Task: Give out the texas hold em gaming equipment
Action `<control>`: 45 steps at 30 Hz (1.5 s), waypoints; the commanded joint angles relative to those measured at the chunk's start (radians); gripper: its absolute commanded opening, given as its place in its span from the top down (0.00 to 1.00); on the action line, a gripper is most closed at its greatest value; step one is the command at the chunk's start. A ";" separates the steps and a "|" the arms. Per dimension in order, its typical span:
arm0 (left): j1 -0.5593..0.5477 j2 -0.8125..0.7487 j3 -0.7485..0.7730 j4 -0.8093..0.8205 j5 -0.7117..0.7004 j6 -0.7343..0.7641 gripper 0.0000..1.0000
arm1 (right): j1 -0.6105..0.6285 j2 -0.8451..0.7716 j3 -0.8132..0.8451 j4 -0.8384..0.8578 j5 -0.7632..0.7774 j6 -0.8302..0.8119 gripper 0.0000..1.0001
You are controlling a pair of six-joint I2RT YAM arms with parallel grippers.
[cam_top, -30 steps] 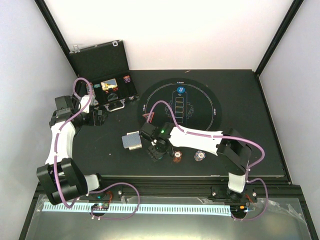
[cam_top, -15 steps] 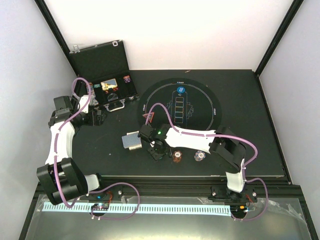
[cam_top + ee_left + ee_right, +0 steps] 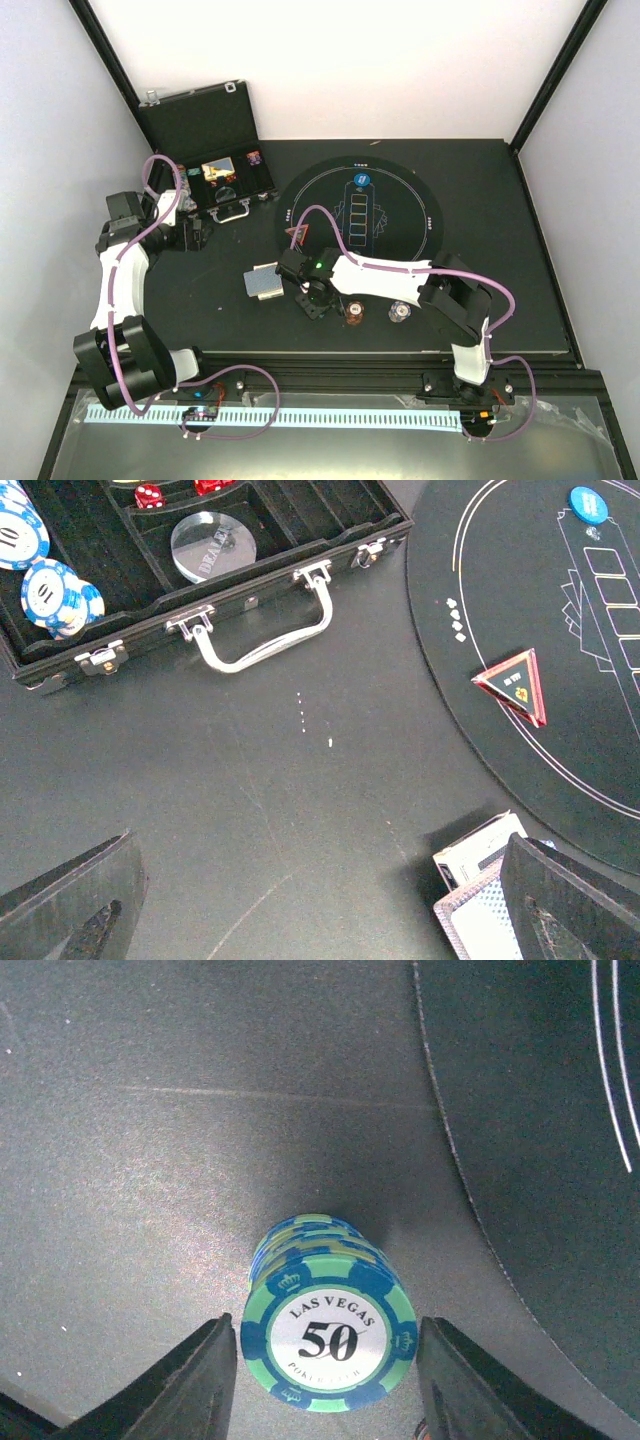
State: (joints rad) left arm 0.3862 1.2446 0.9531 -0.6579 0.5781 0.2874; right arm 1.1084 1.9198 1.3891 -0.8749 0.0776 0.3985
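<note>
Teal-and-blue stack of round poker chips bracketed by the right gripper.
It stands near the front edge of the black table, beside the round black mat; jaws flank it for lifting, grip not determinable.

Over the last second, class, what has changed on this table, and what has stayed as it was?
The right arm's elbow swung left while the right hand drew its fingers in on either side of the teal chip stack; whether they grip yet is unclear. The left hand, the cards, the case, the brown chips and the grey chips stayed put.
</note>
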 commanded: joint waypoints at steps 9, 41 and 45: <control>0.012 0.011 0.052 -0.012 0.027 0.015 0.01 | -0.007 0.017 0.022 0.009 0.014 -0.010 0.49; 0.025 0.012 0.056 -0.018 0.044 0.018 0.01 | -0.046 -0.035 0.064 -0.012 0.047 -0.004 0.86; 0.026 0.010 0.059 -0.019 0.053 0.013 0.01 | -0.114 -0.038 0.129 -0.031 0.059 -0.031 0.86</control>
State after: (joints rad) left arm 0.4004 1.2564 0.9630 -0.6582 0.5930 0.2955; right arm 1.0611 1.9301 1.4319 -0.8875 0.0998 0.3950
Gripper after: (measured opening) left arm 0.988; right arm 0.435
